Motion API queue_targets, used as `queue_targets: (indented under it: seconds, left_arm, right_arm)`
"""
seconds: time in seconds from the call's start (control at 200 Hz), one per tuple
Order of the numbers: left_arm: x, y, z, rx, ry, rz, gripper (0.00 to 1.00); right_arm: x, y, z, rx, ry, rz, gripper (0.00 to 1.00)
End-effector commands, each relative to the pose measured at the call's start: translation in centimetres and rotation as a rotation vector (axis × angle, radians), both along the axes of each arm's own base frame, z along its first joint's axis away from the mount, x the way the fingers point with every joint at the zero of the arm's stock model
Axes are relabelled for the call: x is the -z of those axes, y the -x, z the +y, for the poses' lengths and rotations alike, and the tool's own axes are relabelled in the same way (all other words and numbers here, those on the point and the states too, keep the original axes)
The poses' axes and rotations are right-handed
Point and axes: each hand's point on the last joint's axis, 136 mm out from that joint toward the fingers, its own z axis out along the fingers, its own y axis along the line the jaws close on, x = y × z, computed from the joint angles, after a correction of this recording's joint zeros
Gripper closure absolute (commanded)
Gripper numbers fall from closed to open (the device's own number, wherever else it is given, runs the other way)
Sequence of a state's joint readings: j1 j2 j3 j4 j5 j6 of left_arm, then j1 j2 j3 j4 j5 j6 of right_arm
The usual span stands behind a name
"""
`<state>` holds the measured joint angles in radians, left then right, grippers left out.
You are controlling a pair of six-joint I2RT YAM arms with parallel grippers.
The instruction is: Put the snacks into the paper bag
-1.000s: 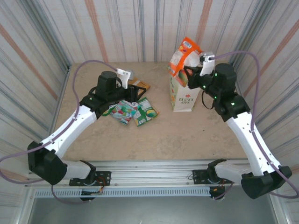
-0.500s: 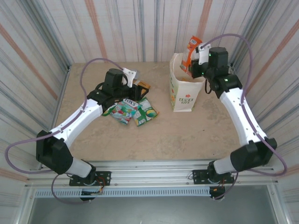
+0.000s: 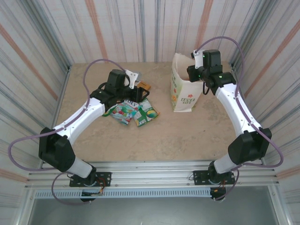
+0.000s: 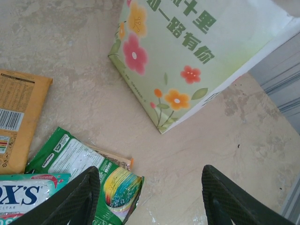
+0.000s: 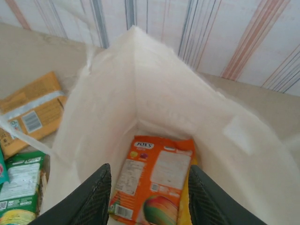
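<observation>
Right jaws just released over the paper bag, orange packet now lying inside; remaining snacks wait at bag's 9 o'clock under left jaws, also released.

**Bright and even, soft up close**

Diffuse overhead light washes the bench evenly; shadows on it are faint and soft-edged. Inside the paper bag the white walls look dull, softly shaded and blurred. On the left claw the dark fingers look out of focus.
</observation>
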<state>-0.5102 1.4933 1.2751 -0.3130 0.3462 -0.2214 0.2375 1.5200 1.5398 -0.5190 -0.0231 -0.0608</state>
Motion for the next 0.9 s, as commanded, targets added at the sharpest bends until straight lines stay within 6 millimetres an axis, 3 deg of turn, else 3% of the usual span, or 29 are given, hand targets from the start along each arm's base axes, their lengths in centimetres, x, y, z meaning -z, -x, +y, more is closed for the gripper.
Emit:
queue_targets:
  seconds: [0.0,0.18,0.306,0.461,0.621,0.892]
  left_arm:
    - [-0.2,0.1,0.1,0.005,-0.009,0.011,0.39]
    - [1.8,1.3,0.8,-0.011,-0.037,0.107,0.39]
    - [4.1,2.4,1.8,-0.050,-0.059,0.201,0.39]
    - [7.3,3.3,3.9,-0.127,-0.102,0.290,0.39]
    - [10.1,3.3,7.1,-0.222,-0.190,0.336,0.38]
    - [12.8,0.3,13.4,-0.392,-0.180,0.394,0.35]
  right_arm:
    - [-2.6,1.8,0.4,-0.011,-0.023,-0.036,0.54]
    - [-3.7,5.8,2.1,-0.040,-0.043,-0.020,0.52]
    - [-2.7,9.5,4.5,-0.074,-0.114,0.027,0.52]
    - [0.4,13.6,8.2,-0.102,-0.232,0.117,0.51]
    - [4.7,16.5,13.0,-0.135,-0.348,0.206,0.51]
    - [10.5,17.6,20.7,-0.112,-0.443,0.271,0.51]
